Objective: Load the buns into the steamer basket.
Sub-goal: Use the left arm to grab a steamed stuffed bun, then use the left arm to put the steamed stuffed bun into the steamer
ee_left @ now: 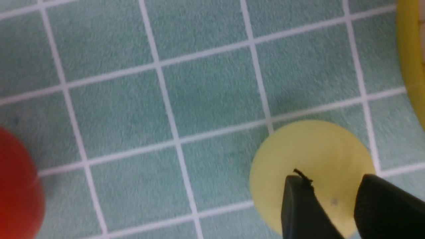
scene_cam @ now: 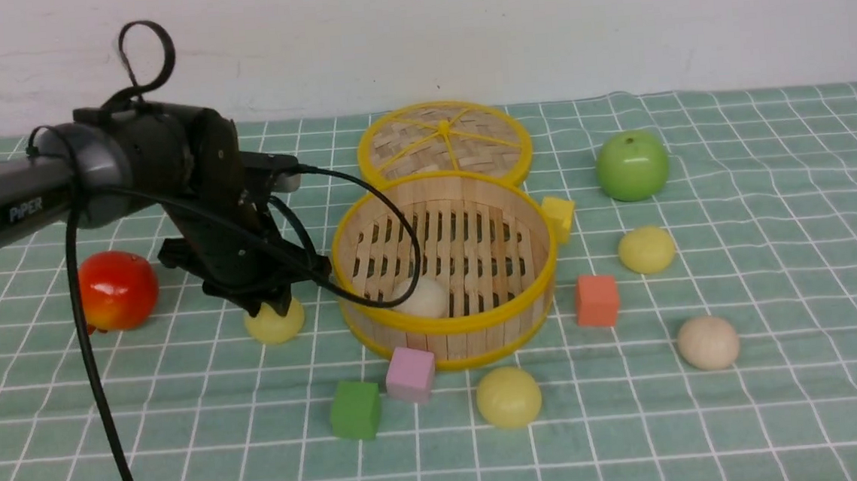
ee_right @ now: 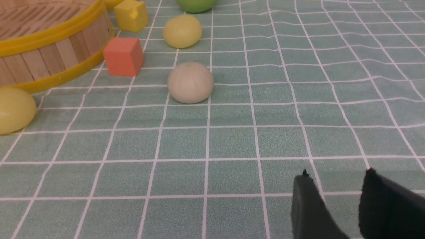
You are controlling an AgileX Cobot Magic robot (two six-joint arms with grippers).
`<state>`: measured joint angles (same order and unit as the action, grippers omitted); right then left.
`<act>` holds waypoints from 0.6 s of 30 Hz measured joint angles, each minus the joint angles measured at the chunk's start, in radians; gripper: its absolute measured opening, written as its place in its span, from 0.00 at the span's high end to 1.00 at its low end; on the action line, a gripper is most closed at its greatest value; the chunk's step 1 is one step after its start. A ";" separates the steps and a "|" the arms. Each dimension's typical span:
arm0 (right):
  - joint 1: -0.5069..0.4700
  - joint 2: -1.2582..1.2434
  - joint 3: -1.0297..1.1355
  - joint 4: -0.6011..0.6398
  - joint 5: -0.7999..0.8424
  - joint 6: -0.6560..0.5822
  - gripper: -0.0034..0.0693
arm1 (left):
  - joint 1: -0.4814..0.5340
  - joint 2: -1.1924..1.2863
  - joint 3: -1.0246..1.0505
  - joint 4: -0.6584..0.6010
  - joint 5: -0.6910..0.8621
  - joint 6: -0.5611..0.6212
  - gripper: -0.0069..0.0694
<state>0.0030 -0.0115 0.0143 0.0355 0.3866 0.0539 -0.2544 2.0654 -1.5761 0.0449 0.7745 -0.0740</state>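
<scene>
Left of the steamer basket (scene_cam: 450,328), left gripper (ee_left: 332,181) is down over a yellow bun (ee_left: 312,149), jaws narrowly parted; can't tell if it grips. Bun dome-up on cloth (scene_cam: 777,261), round, no evident long axis. Basket opens upward, one white bun (scene_cam: 421,296) inside. Right gripper (ee_right: 335,176) parted, empty.

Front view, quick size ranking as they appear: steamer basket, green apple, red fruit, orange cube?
1. steamer basket, clearly largest.
2. red fruit and green apple look about alike; the apple sits farther back, so I won't rank them.
3. orange cube, smallest.
</scene>
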 joint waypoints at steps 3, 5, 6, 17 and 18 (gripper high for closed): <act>0.000 0.000 0.000 0.000 0.000 0.000 0.62 | 0.000 0.020 0.000 0.012 -0.013 0.000 0.60; 0.000 0.000 0.000 0.000 0.000 0.000 0.62 | 0.000 0.025 0.000 0.018 -0.019 0.000 0.60; 0.000 0.000 0.000 0.000 0.000 0.000 0.62 | 0.000 0.030 -0.002 0.020 -0.019 0.000 0.61; 0.000 0.000 0.000 0.000 0.000 0.000 0.62 | -0.002 -0.073 -0.020 -0.032 0.057 0.020 0.93; 0.000 0.000 0.000 0.000 0.000 0.000 0.62 | -0.007 -0.108 -0.021 -0.055 0.060 0.035 0.93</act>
<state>0.0030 -0.0115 0.0143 0.0355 0.3866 0.0539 -0.2614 1.9574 -1.5968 -0.0103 0.8345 -0.0392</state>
